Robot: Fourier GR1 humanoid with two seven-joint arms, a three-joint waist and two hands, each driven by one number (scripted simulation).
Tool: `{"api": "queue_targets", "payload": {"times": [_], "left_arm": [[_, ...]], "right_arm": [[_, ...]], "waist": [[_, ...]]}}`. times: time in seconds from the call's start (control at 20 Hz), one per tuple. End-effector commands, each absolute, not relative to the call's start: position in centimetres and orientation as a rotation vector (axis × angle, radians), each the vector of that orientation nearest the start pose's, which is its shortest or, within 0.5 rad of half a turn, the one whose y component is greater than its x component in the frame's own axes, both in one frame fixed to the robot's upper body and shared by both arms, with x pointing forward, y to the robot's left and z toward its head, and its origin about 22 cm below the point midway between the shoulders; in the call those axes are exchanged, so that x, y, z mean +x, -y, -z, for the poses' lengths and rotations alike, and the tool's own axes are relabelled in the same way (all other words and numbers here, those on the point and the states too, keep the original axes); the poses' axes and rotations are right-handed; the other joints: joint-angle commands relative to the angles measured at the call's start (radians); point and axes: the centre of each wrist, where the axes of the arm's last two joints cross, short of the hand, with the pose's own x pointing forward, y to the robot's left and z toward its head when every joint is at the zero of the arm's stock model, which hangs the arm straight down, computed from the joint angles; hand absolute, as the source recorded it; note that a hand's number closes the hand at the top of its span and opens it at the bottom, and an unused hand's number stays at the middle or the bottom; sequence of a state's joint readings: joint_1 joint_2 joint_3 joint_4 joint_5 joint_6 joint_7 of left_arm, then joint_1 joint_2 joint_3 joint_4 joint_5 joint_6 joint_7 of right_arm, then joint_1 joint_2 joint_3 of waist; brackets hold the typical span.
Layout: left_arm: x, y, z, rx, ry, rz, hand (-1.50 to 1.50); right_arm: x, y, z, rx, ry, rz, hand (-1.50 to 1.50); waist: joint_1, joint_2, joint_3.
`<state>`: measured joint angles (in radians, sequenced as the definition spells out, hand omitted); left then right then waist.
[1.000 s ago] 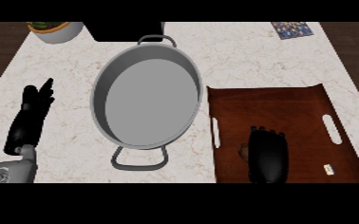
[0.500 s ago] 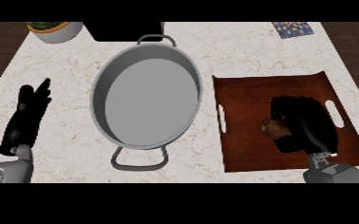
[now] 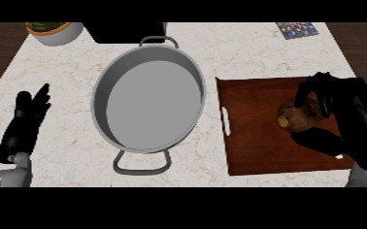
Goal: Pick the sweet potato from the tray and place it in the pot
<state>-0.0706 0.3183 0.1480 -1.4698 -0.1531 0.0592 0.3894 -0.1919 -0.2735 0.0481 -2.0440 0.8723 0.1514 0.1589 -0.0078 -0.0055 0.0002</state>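
Observation:
A brown sweet potato (image 3: pixel 297 116) is held in my right hand above the dark wooden tray (image 3: pixel 258 140) at the right of the counter. My right hand (image 3: pixel 344 106) is around it from the right, fingers curled over its top and the thumb below it. The hand hides the potato's right part. A large grey oval pot (image 3: pixel 149 102) with two loop handles stands in the middle of the counter, nothing inside it. My left hand (image 3: pixel 25 123) rests open at the left edge, fingers pointing up, well apart from the pot.
A pale planter with greenery (image 3: pixel 52 31) stands at the far left corner. A dark block (image 3: pixel 125 31) sits behind the pot. A small patterned card (image 3: pixel 297 29) lies at the far right. The tray has a white slot handle (image 3: pixel 226 121) on its left side.
My right hand has moved up and to the right across the tray and has curled around the sweet potato. The left hand and the pot have stayed put.

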Motion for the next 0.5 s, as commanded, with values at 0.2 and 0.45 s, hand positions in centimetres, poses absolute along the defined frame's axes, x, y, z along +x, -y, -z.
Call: {"api": "queue_targets", "payload": {"times": [0.2, 0.45], "left_arm": [[26.0, -32.2, -2.7, 0.528, 1.158, 0.095, 0.0], [26.4, -31.6, -2.3, 0.513, 1.155, 0.118, 0.0]], "right_arm": [[20.8, 19.5, -24.6, -0.954, 2.039, -0.804, 1.5], [21.1, 14.2, -27.0, -0.848, 1.995, -0.922, 1.5]], "waist": [[0.009, 0.002, -0.001], [0.015, 0.002, -0.002]]}}
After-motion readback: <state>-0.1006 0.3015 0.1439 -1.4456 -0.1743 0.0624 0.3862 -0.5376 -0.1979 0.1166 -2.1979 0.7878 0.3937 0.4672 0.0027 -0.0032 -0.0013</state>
